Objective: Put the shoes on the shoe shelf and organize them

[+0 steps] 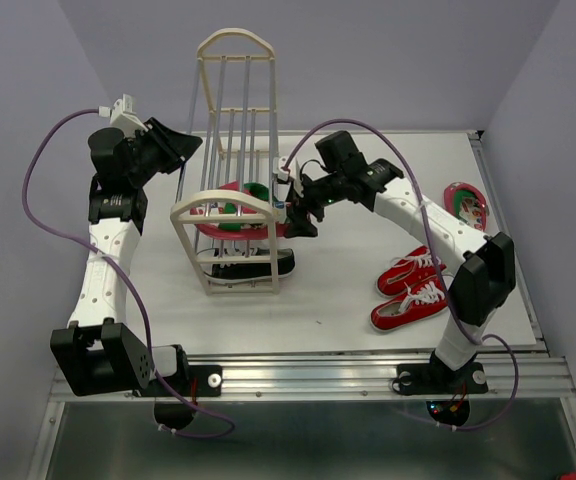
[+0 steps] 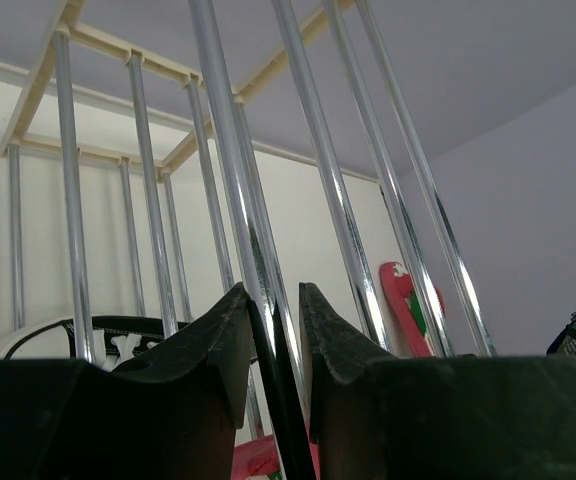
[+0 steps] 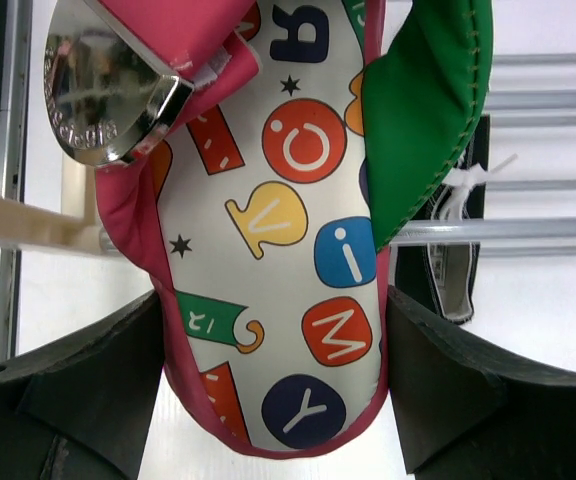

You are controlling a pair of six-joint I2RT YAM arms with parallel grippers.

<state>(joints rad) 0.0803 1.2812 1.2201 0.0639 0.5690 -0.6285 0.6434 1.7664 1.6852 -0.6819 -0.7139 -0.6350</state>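
The cream shoe shelf (image 1: pixel 226 205) with grey rods stands on the left part of the table. My left gripper (image 1: pixel 188 148) is at its left side, shut on one rod (image 2: pixel 268 330). My right gripper (image 1: pixel 290 212) is shut on the heel of a pink patterned flip-flop (image 1: pixel 238 205), which reaches into a middle tier; its green strap and letter pattern fill the right wrist view (image 3: pixel 288 230), between my fingers (image 3: pixel 468 390). Two black sneakers (image 1: pixel 253 266) sit on the bottom tier. Two red sneakers (image 1: pixel 411 288) lie on the table at the right. The other flip-flop (image 1: pixel 465 206) lies at the far right.
The table (image 1: pixel 348 310) ends at a metal rail at the front. Purple walls stand close on both sides. Purple cables loop over both arms. One black sneaker's opening (image 3: pixel 448 280) shows under the rods in the right wrist view.
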